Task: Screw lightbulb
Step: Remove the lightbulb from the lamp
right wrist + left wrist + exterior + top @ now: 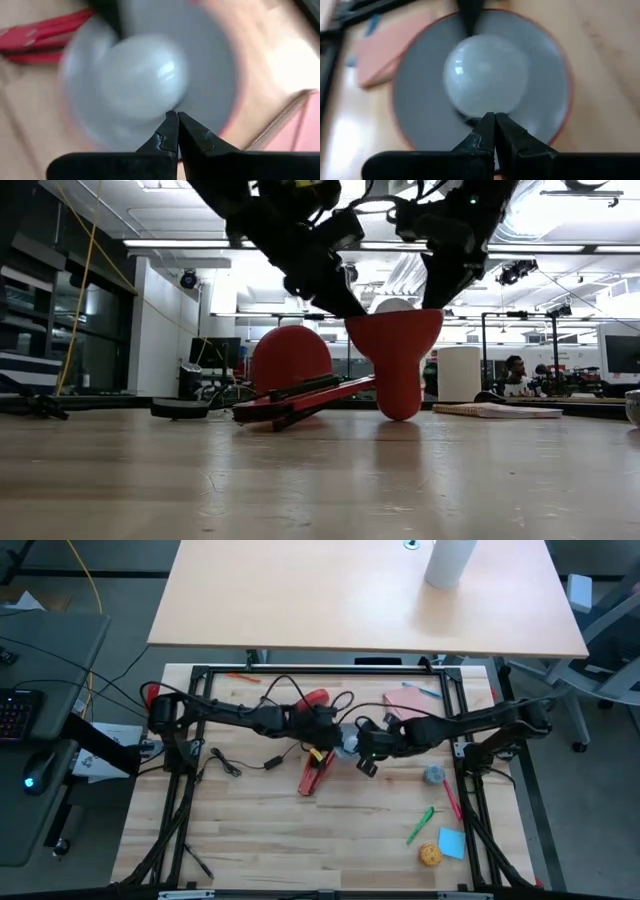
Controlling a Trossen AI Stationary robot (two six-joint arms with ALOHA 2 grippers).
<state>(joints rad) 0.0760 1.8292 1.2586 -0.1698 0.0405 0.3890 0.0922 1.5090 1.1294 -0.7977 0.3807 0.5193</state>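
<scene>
The red lamp lies on the table: round base [290, 358], folded arm [315, 776], and shade [395, 350] opening upward with a grey inside [420, 100]. The white lightbulb [485, 75] sits in the middle of the shade, and its top shows above the rim [395, 305]. My left gripper [494, 125] is shut, its tips inside the shade at the bulb's left side. My right gripper [176, 125] is shut, its tips at the bulb's opposite side. Each gripper's tip shows in the other's wrist view. My left gripper's shut fingertips [487, 120] lie against the left side of the bulb's glass [487, 107], slanting down into the shade from the table's left. The bulb stands upright in the shade. My right gripper's shut fingertips [172, 120] lie against the opposite side of the bulb's glass [165, 102], slanting down from the table's right. The shade's rim hides both contacts in the low view.
A pink notebook [410, 702] lies behind the lamp and a black cable [240, 762] to its left. A grey-blue lump [433, 775], green marker [420, 825], blue note [452, 842] and orange ball [430, 855] lie at the right. A person [515, 370] sits in the room beyond.
</scene>
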